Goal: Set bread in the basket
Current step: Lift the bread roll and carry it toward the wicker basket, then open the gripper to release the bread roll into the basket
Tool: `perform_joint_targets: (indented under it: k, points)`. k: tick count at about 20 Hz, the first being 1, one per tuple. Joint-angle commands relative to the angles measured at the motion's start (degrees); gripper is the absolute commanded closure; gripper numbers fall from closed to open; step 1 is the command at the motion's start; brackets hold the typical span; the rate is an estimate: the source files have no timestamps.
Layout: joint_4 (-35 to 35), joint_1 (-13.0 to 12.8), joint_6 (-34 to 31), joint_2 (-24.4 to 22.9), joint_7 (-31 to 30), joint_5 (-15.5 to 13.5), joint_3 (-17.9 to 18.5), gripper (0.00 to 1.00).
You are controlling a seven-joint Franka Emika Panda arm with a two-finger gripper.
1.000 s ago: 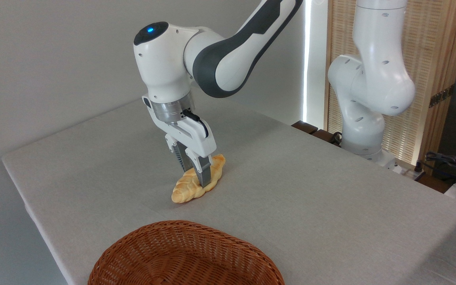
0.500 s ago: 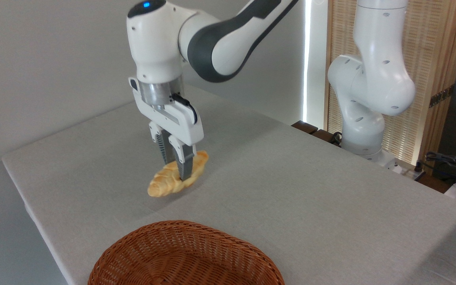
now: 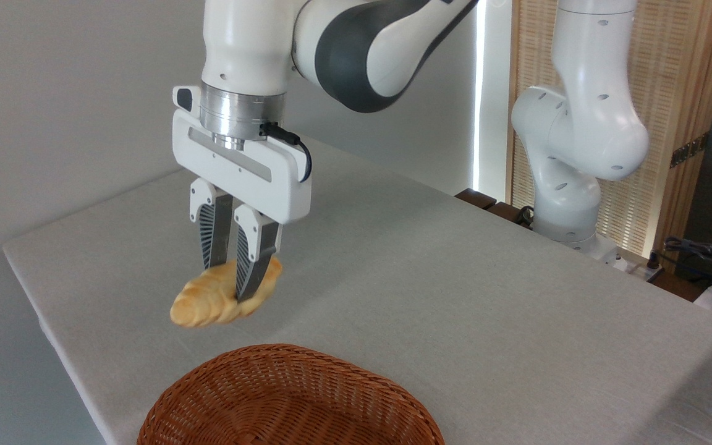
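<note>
My gripper (image 3: 227,285) is shut on the bread (image 3: 207,303), a small golden-yellow loaf with a scored top. The loaf hangs in the air above the table, tilted with its left end lower. One ribbed finger crosses the loaf's front and hides part of its middle. The basket (image 3: 288,402), reddish-brown woven wicker, sits at the table's near edge, below and slightly right of the held loaf. Its lower part is cut off by the frame.
A grey cloth covers the table (image 3: 455,290), whose left edge runs close to the gripper. A second white robot arm stands at the back right. Cables and dark gear (image 3: 708,259) lie at the far right.
The gripper has lifted the bread off the table and carried it left and toward the camera, closer to the basket. The wrist has also turned.
</note>
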Motion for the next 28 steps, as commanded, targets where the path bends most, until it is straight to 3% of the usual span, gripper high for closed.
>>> perform_joint_targets:
  k: [1,2,3,8,28]
  points:
    - [0.31,-0.36,4.25,0.47,-0.17,5.34,2.5,0.36]
    - [0.31,-0.36,4.87,0.91,-0.61,7.8,2.85,0.04]
    - [0.31,-0.36,4.96,0.91,-0.87,9.31,3.11,0.0]
    - [0.31,-0.36,8.74,1.61,-0.88,9.76,4.52,0.0]
    - [0.4,-0.71,8.48,1.18,-1.57,9.5,4.35,0.0]
